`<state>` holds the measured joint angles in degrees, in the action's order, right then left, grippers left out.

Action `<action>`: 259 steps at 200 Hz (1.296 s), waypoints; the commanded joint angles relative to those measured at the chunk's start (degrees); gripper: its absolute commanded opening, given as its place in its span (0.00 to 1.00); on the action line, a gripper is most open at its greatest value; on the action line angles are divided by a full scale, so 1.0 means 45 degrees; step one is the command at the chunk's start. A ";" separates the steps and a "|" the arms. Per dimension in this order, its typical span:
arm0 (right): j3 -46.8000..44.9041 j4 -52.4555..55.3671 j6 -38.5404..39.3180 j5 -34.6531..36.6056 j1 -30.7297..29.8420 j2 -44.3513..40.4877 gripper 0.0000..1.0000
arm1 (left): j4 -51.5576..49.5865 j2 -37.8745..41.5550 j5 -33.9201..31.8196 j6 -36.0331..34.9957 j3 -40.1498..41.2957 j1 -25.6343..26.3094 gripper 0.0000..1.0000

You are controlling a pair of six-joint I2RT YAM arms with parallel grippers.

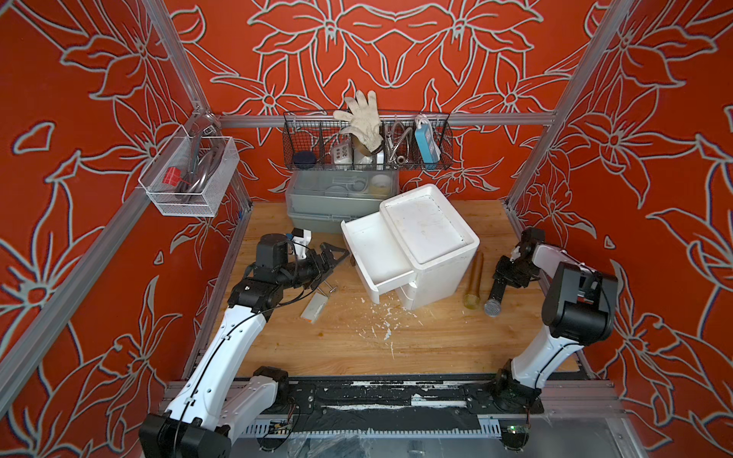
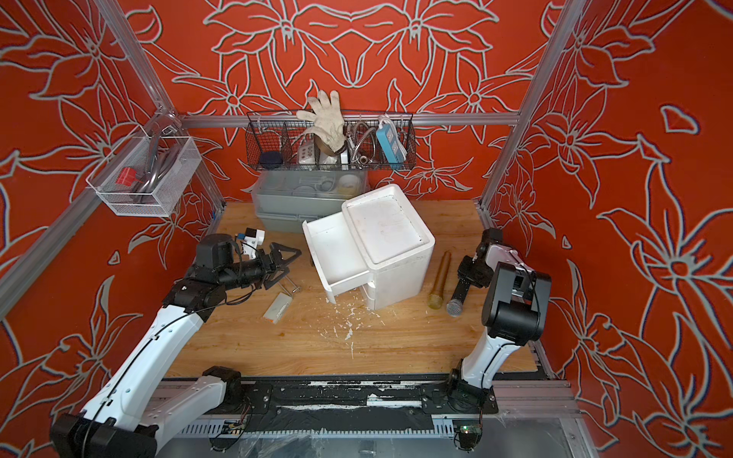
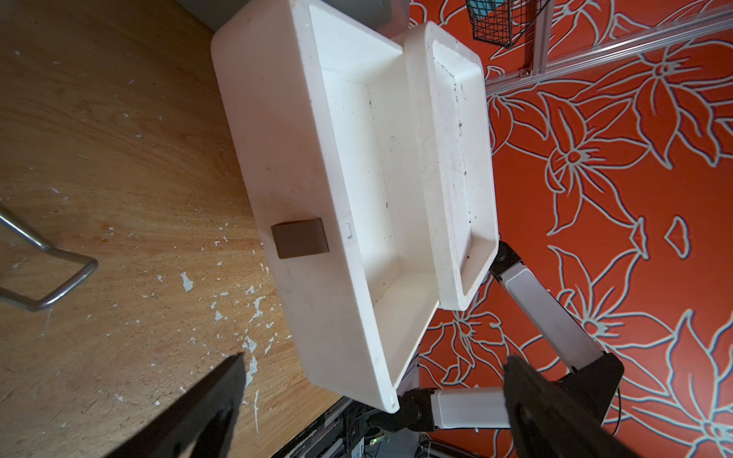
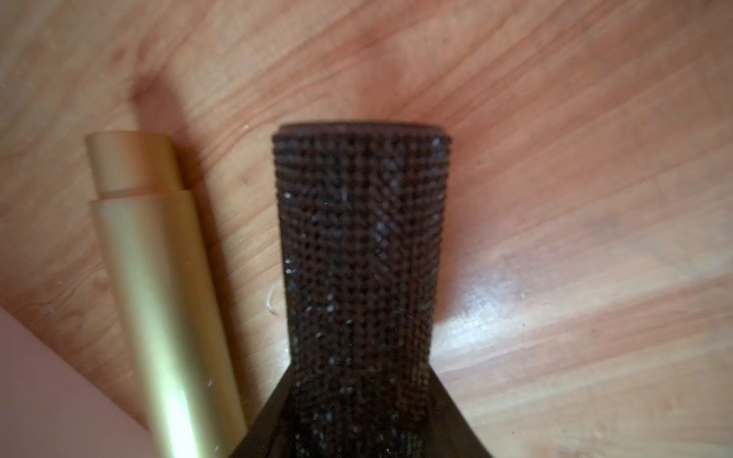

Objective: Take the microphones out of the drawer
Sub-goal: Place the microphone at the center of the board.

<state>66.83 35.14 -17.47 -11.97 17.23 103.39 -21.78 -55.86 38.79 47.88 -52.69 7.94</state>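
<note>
Right of the cabinet (image 1: pixel 432 242), the black microphone (image 1: pixel 494 306) lies just beside the gold microphone (image 1: pixel 474 281) and parallel to it, grille toward the table's front edge. Open wood lies beyond. The right gripper (image 1: pixel 504 277) seemingly clamps its handle. The left gripper (image 1: pixel 344 257) gapes wide by the cabinet's open drawer (image 1: pixel 373 246).

back rail: black wire basket (image 1: pixel 301 135) holding white glove (image 1: pixel 363 115), metal hose (image 1: pixel 396 142), blue power strip (image 1: pixel 426 144) | left wall: white mesh basket (image 1: pixel 186 198), red item (image 1: pixel 171 175) inside | below the rail: grey bin (image 1: pixel 317 206) | wooden table (image 1: pixel 436 345): flat white-and-orange piece (image 1: pixel 314 308), scattered white flakes (image 1: pixel 386 331), bent wire loop (image 3: pixel 59 285)
</note>
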 commanded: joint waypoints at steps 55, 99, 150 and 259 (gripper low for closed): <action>0.0164 -0.0209 -0.0130 -0.0391 0.0029 0.0555 0.16 | 0.0192 0.0068 -0.0005 0.0181 0.0117 0.0051 1.00; 0.0091 -0.0298 -0.0233 -0.0699 0.0016 0.0556 0.40 | 0.0114 0.0224 -0.0122 0.0181 0.0248 0.0047 1.00; 0.0147 -0.0210 -0.0364 -0.0625 0.0012 -0.0230 0.70 | 0.0128 0.0283 -0.0139 0.0182 0.0343 0.0051 1.00; 0.1099 0.0122 -0.1283 -0.2636 -0.0440 -0.5449 1.00 | -0.0493 0.0481 -0.0961 -0.0279 0.0544 -0.0004 1.00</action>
<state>68.69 34.79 -21.78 -17.61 17.04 84.51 -22.94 -55.18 36.16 47.79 -51.48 7.94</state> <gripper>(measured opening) 0.998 0.998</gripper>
